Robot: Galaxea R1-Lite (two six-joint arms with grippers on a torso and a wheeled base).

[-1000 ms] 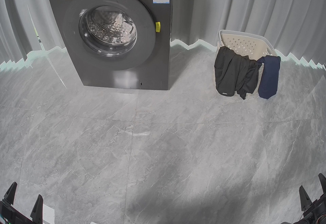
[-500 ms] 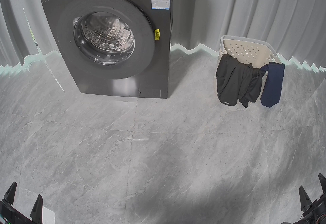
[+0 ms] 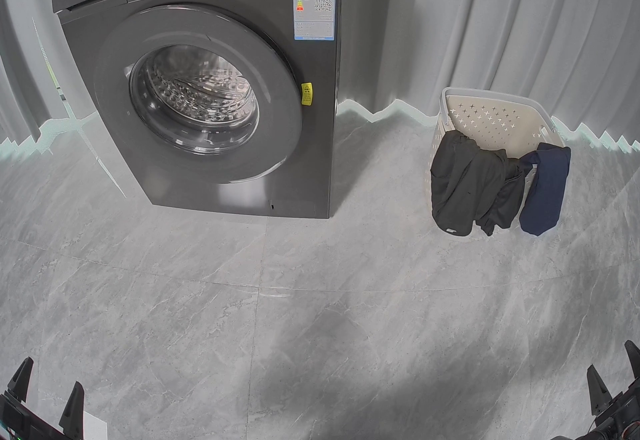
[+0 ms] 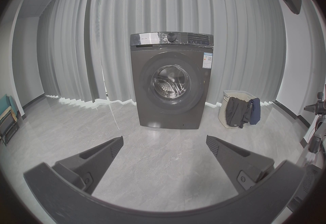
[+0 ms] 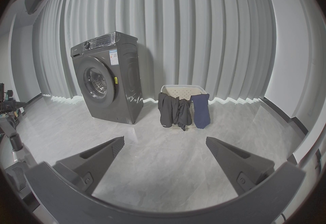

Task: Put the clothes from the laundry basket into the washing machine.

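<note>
Clothes [image 3: 477, 191] draped the laundry basket [image 3: 495, 118] rim, frame right; left end effector [image 3: 50, 376], right end effector [image 3: 610, 358] released; camera had advanced.

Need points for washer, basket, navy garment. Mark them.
washer [image 3: 197, 101], head view, middle of the round port on its front.
basket [image 3: 493, 118], head view, bare perforated back wall inside.
navy garment [image 3: 547, 191], head view, middle of the part hanging over the basket's front rim.

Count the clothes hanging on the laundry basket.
2: a black garment over the basket's front rim, nearer the washing machine, and a navy one beside it. More may hide inside.
</note>
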